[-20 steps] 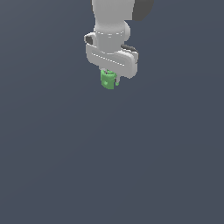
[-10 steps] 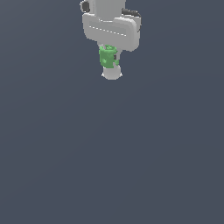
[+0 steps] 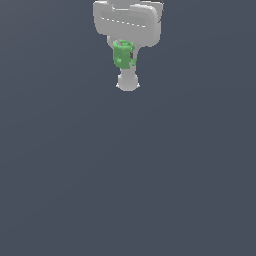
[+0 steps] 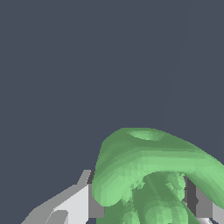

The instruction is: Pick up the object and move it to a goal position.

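Exterior view: the white pincer (image 3: 127, 75) hangs at the twelve o'clock edge of the frame, its broad housing cut off by the border, above a uniform dark grey-blue worktop (image 3: 128, 180). The green object (image 3: 123, 54) sits just below the housing, between the pincer's fingers; a rounded white part of the robot's base shows beneath it, toward six o'clock. The object appears clear of the worktop, though the plain surface carries no shadow by which to judge the gap.

Wrist view: the object (image 4: 148, 175) fills the sector from five to six o'clock, showing a smooth curled lobe arching over a knobbly, faceted core. A white and grey finger (image 4: 74, 203) lies against its flank at about seven o'clock; a second finger (image 4: 199, 203), partly hidden behind the lobe, bears on the opposite flank at about four o'clock. The pincer is thus closed upon the object, gripping it from two sides. The remainder of this view shows only the worktop (image 4: 87, 65).
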